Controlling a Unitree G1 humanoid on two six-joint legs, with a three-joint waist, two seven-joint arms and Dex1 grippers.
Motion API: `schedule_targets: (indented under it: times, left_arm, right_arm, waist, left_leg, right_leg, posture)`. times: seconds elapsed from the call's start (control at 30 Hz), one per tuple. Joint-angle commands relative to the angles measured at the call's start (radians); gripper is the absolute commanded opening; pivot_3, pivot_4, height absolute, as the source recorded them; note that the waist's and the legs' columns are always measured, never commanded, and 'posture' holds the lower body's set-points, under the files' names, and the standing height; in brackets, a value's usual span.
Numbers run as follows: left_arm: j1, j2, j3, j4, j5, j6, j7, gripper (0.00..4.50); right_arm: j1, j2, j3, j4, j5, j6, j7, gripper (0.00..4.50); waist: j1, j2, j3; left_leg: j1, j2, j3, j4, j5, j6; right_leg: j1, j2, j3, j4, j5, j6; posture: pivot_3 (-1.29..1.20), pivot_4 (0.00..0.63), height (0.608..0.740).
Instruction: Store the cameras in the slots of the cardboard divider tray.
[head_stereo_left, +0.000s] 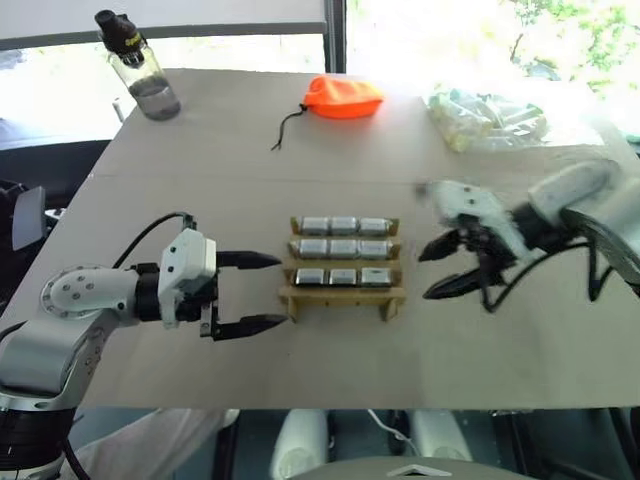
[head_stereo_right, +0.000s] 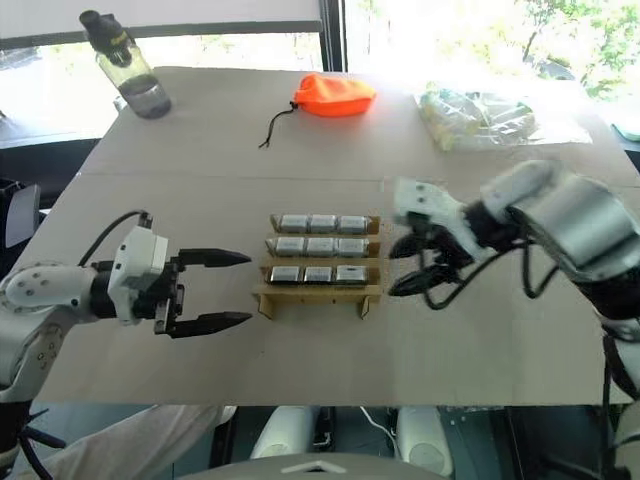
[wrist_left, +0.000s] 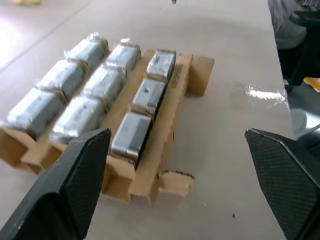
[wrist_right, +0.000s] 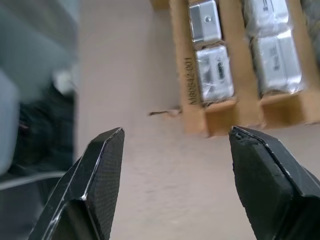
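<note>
Black fingers on my left gripper (head_stereo_left: 249, 292) are standing released, grasping nothing, just left of the cardboard divider tray (head_stereo_left: 342, 298) that is sitting mid-bench (head_stereo_left: 200, 160). I am counting nine silver-grey cameras (head_stereo_left: 343, 248) in its slots, three rows of three, some looking film-wrapped. I am seeing my right gripper (head_stereo_left: 440, 268) hanging just right of it, fingers released and carrying nothing.

The cardboard divider tray (head_stereo_left: 342, 296) sits mid-counter (head_stereo_left: 200, 150) with cameras (head_stereo_left: 343, 248) in three rows of slots. Behind it lie a pouch (head_stereo_left: 343, 98), a bag (head_stereo_left: 485, 118) to its right and a bottle (head_stereo_left: 140, 68) far left.
</note>
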Motion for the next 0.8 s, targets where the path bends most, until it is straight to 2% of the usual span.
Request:
schedule_targets:
  times: [0.03,0.1,0.13,0.23,0.3,0.43,0.57,0.8]
  left_arm:
    - [-0.024,-0.032,0.009,0.022,0.032,-0.031,0.058,4.47]
    - [-0.044,-0.068,0.016,0.031,0.028,-0.009,0.114,4.47]
    - [-0.043,-0.088,0.023,0.03,0.027,-0.011,0.138,4.47]
    - [0.008,-0.136,0.041,0.033,0.05,-0.037,0.183,4.47]
    - [0.063,-0.173,0.055,0.048,0.061,-0.049,0.216,4.47]
    - [0.13,-0.217,0.06,0.081,0.135,-0.141,0.258,4.47]
    - [0.181,-0.274,0.066,0.145,0.191,-0.25,0.295,4.47]
    - [0.151,-0.29,0.058,0.258,0.197,-0.364,0.253,4.47]
  right_arm:
    - [0.165,0.066,-0.289,0.042,0.062,-0.216,-0.02,3.29]
    - [0.258,0.137,-0.439,0.101,0.11,-0.304,-0.029,3.29]
    - [0.311,0.148,-0.475,0.13,0.1,-0.374,-0.002,3.29]
    - [0.467,0.138,-0.475,0.237,-0.027,-0.637,0.082,3.29]
    - [0.542,0.168,-0.485,0.336,-0.095,-0.807,0.079,3.29]
    - [0.584,0.206,-0.487,0.494,-0.144,-1.009,0.058,3.29]
    - [0.635,0.237,-0.497,0.616,-0.17,-1.157,0.038,3.29]
    - [0.673,0.251,-0.487,0.67,-0.165,-1.245,0.024,3.29]
  waist:
    - [0.004,0.0,0.0]
    - [0.008,0.0,0.0]
    - [0.008,0.001,0.0]
    - [0.012,0.0,-0.001]
    - [0.01,0.001,-0.001]
    - [0.006,0.001,-0.001]
    - [0.007,0.002,-0.002]
    - [0.009,0.002,-0.002]
  left_leg:
    - [0.0,0.0,0.001,0.001,0.0,0.0]
    - [0.002,0.0,0.001,0.001,0.0,0.0]
    - [0.003,0.0,0.002,0.001,0.0,0.0]
    - [0.005,0.001,0.0,0.001,0.0,0.0]
    - [0.006,0.001,0.001,0.001,0.0,0.0]
    - [0.011,0.001,0.006,-0.001,0.0,0.0]
    - [0.02,0.002,0.007,-0.001,-0.001,0.003]
    - [0.02,0.003,0.008,-0.001,-0.001,0.002]
  right_leg:
    - [0.0,0.0,0.001,0.001,0.0,0.0]
    - [0.001,0.001,0.001,0.001,0.0,0.0]
    - [0.001,0.002,0.002,0.002,0.0,0.0]
    - [0.004,0.002,0.002,0.001,0.0,0.0]
    - [0.005,0.002,0.002,0.001,0.0,0.0]
    - [0.007,0.002,0.007,0.001,0.0,0.0]
    - [0.014,0.004,0.009,0.001,-0.001,0.001]
    - [0.014,0.004,0.01,0.001,-0.001,0.0]
  posture:
    - [0.0,0.15,0.726]
    - [0.0,0.15,0.726]
    - [0.0,0.15,0.726]
    - [0.0,0.15,0.726]
    - [0.0,0.15,0.726]
    - [0.0,0.15,0.726]
    - [0.0,0.15,0.726]
    - [0.0,0.15,0.726]
